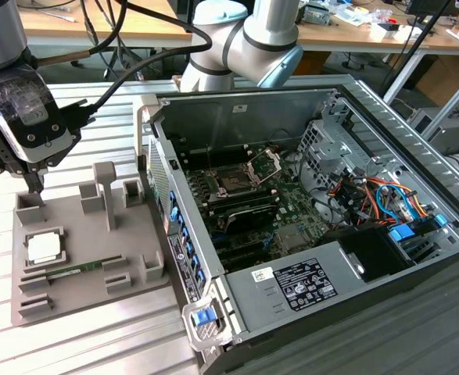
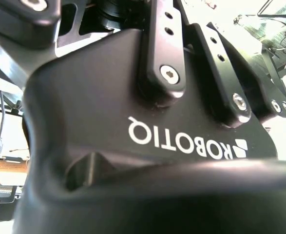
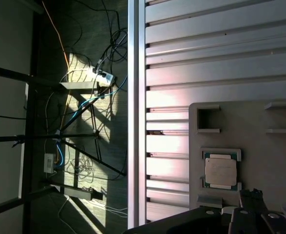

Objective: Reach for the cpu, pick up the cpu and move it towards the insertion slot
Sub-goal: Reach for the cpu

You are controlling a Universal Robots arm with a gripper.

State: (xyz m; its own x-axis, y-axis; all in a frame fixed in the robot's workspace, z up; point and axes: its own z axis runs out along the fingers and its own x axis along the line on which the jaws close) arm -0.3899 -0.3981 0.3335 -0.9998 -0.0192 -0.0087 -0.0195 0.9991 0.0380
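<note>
Before you: pale cream cpu point(image 1: 43, 248) on grey fixture point(image 1: 66, 298), ribbed silver table point(image 1: 65, 351), green circuit board point(image 1: 293, 206) around the dark insertion slot point(image 1: 234, 185)

Exterior view looks down slantwise on tray point(image 1: 57, 305) and case point(image 1: 237, 117); first wrist view shares the tray point(image 3: 259, 122) from above; second wrist view hugs the tool point(image 2: 191, 97).

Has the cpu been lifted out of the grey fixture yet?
No, the cpu lies flat in its recess on the grey fixture.

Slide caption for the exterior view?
Claw hovers above the gray tray near the cpu; insertion slot sits in the open computer case alongside.
</note>
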